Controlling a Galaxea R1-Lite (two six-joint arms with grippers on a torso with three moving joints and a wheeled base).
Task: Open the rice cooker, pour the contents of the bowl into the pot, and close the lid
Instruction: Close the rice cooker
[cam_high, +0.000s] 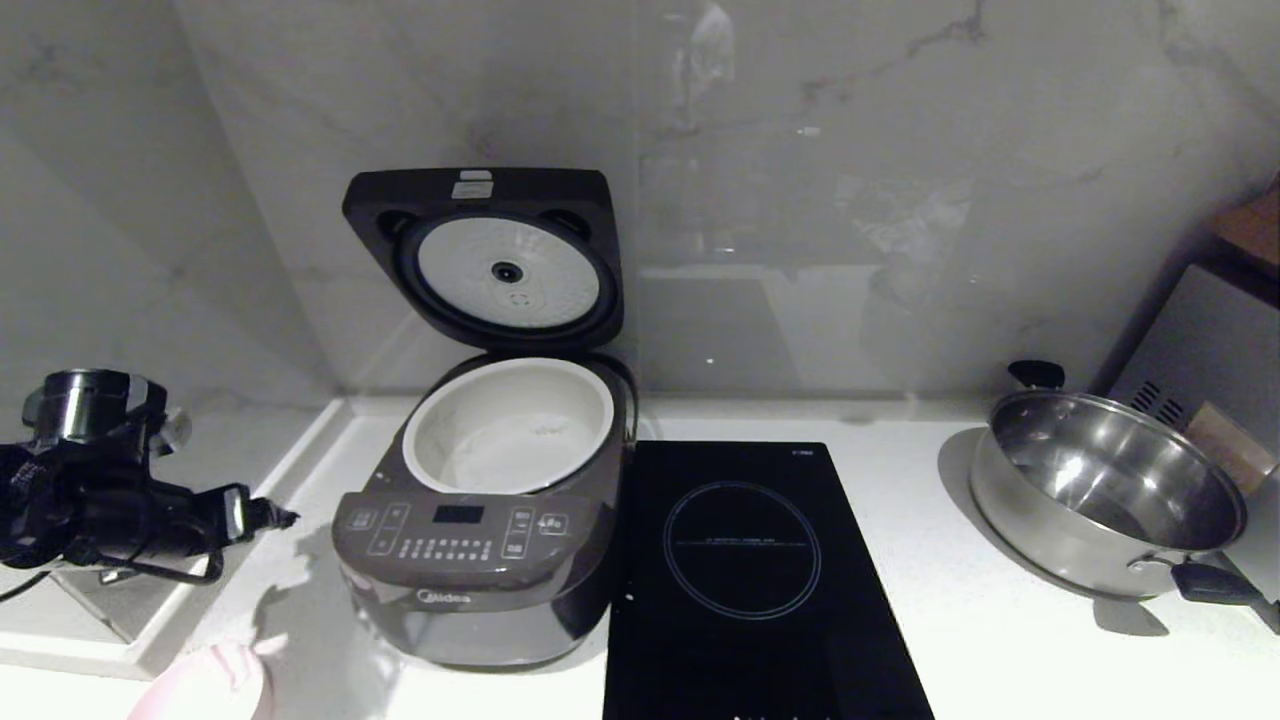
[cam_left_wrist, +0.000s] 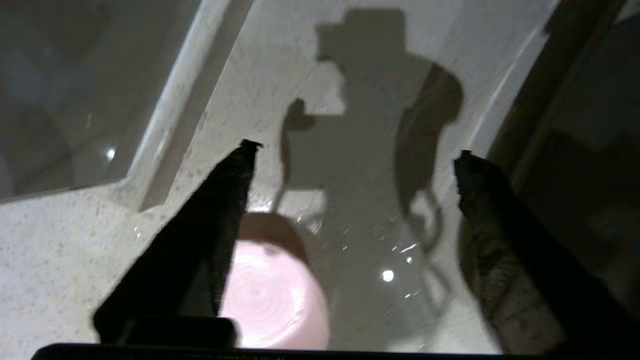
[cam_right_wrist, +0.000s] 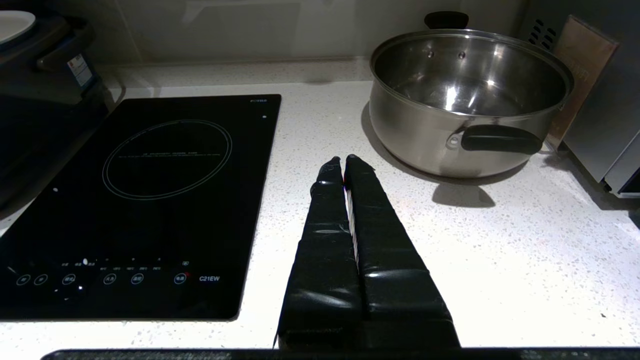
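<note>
My left gripper hangs with its jaws spread wide and empty above the counter. The small, smooth pink bowl sits on it below, apart from the fingers. I judge pouring done, since the white pot holds a little something. Next I must reach the upright lid and swing it down onto the rounded grey cooker. My right gripper rests pressed together.

"Midea" stands on the rice cooker front, "C21EW" on the induction hob (other markings unreadable).
</note>
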